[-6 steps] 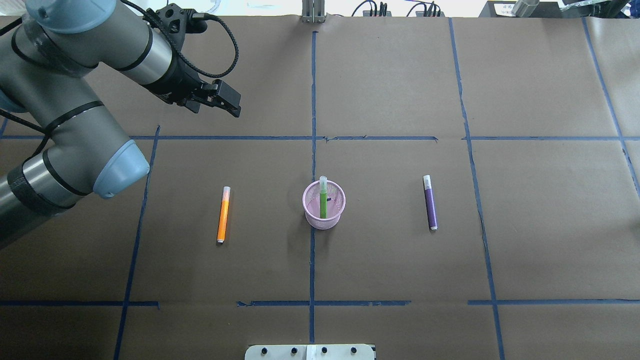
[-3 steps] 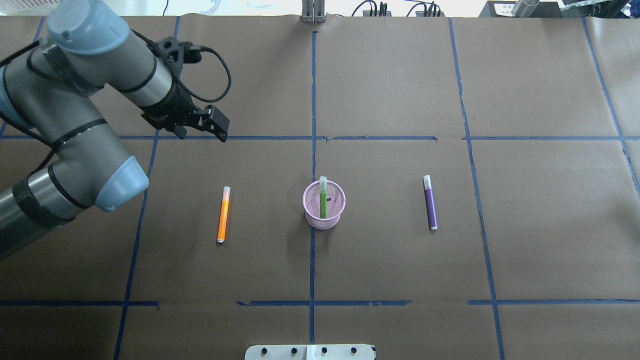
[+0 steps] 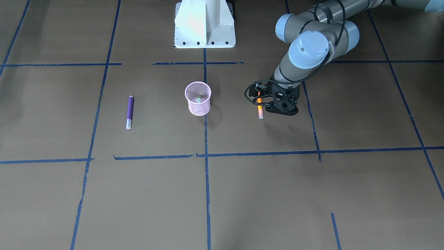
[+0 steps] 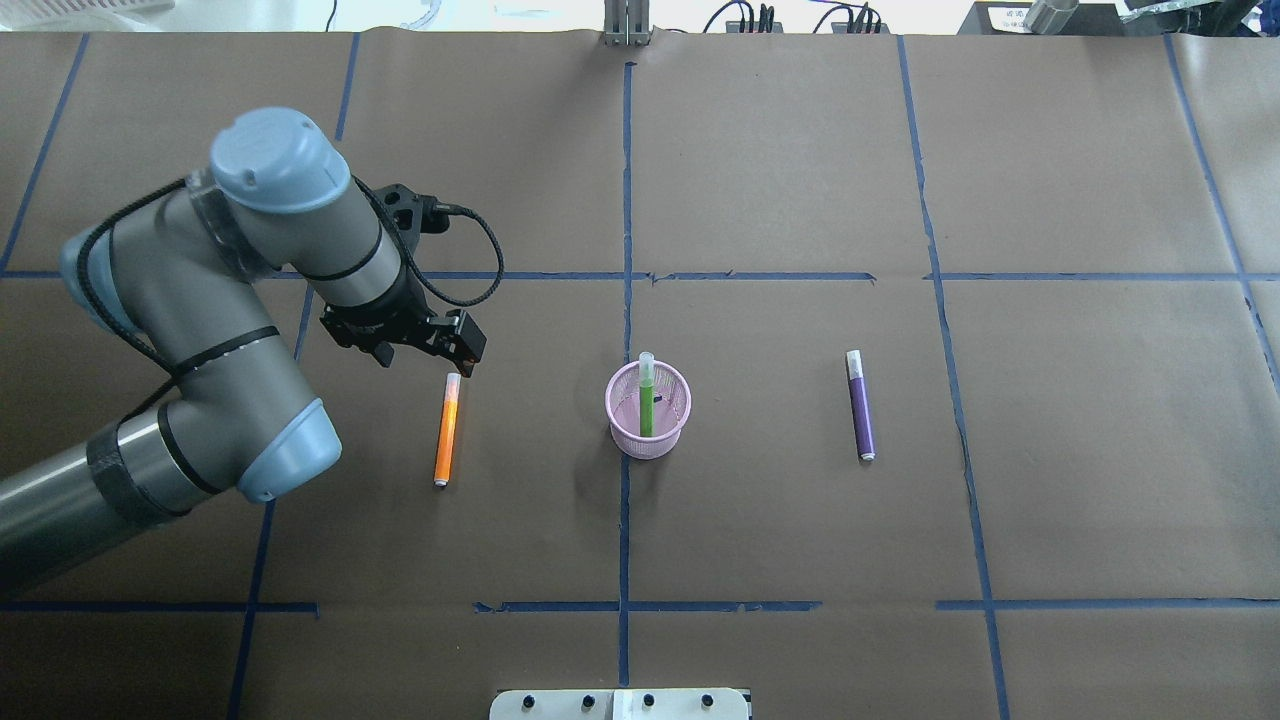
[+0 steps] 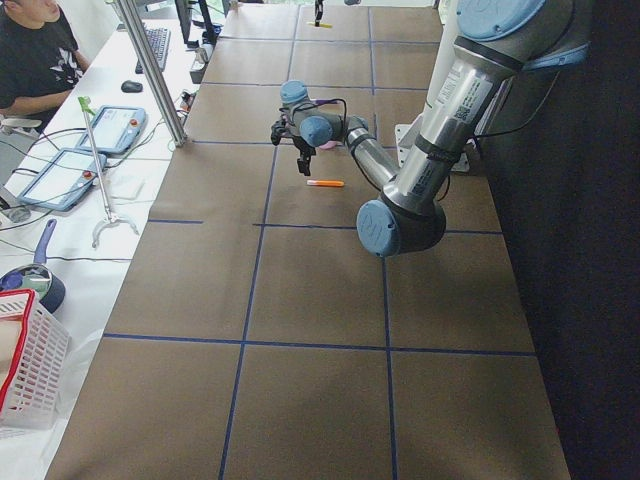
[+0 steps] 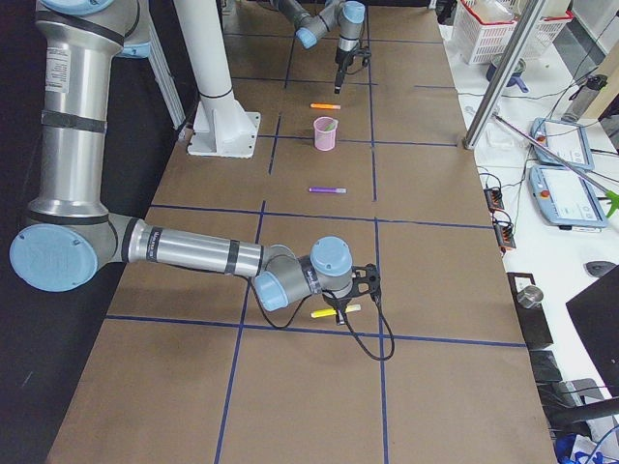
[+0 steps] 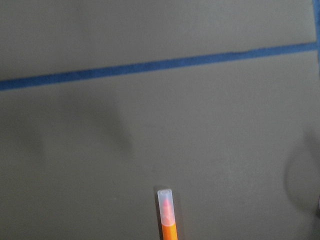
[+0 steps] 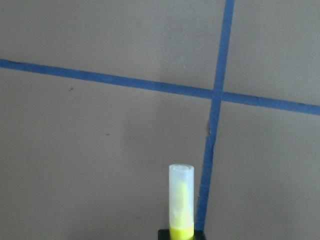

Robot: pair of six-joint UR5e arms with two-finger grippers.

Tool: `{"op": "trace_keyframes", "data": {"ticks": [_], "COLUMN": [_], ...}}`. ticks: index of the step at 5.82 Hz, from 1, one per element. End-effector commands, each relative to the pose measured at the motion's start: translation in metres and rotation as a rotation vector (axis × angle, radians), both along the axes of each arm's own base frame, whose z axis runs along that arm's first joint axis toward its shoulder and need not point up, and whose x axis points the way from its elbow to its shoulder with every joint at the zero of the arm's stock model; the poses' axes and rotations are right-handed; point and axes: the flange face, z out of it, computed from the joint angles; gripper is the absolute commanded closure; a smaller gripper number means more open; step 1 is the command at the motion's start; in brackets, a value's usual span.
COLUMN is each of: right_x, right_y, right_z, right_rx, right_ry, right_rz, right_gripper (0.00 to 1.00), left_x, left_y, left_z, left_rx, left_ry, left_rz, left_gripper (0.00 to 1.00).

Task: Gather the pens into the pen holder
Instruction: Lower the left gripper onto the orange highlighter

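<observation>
The left gripper (image 4: 460, 350) hangs just over the far, pale-capped end of the orange pen (image 4: 447, 430). Its jaws look parted and hold nothing, though the wrist view shows neither finger, only the cap at its bottom edge. A black cable (image 4: 470, 260) loops off the wrist beside it. The orange pen lies flat, pointing from the robot's edge of the table (image 4: 800, 180) toward the far edge, on the left-hand side of the pen holder (image 4: 676, 420) and well apart from it. The holder, a pink mesh cup, stands upright at the table's middle on a blue tape line (image 4: 626, 180). The green pen (image 4: 646, 400) stands inside it, pale cap up and just clear of the rim. The purple pen (image 4: 860, 405) lies flat on the holder's other side, parallel to the orange one. Near the table's right end the right gripper (image 6: 342, 305) is raised above the table, its black tips closed on the body of a yellow pen (image 8: 181, 205) beside a tape crossing. A person (image 5: 35, 50) sits beyond the table's far edge.
</observation>
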Motion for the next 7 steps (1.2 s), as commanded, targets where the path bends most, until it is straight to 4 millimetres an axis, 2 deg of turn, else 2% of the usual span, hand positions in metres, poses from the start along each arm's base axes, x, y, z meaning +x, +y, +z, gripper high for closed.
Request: {"op": "trace_keyframes", "data": {"ticks": [1,2,4,5,6,7], "right_x": [-0.003,-0.005,-0.009,-0.020,-0.033,-0.048], "right_y": [-0.008,-0.009,-0.015,-0.016,-0.012,-0.009], "right_z": [-0.070,-0.100,-0.127,-0.164,-0.188,-0.213], "right_rx": [0.049,0.093,0.125,0.142,0.135,0.116], "right_ry": [-0.056,-0.076,-0.098,-0.140,-0.173,-0.210], "right_rz": [0.068,0.070,0.077,0.087,0.092,0.105], "right_gripper": [0.97,0.96,0.96,0.96,0.96,0.96], "left_x": [0.031,0.033,0.044,0.051,0.051,0.058], "left_y": [0.013,0.012,0.012,0.006,0.005,0.011], "left_z": [0.024,0.029,0.042,0.047,0.047,0.048], "left_rx": [-0.006,-0.004,-0.008,-0.004,-0.023,-0.027], "left_ry": [-0.058,-0.062,-0.077,-0.061,-0.067,-0.082], "left_rz": [0.026,0.026,0.034,0.026,-0.010,-0.029], "left_gripper": [0.00,0.00,0.00,0.00,0.00,0.00]}}
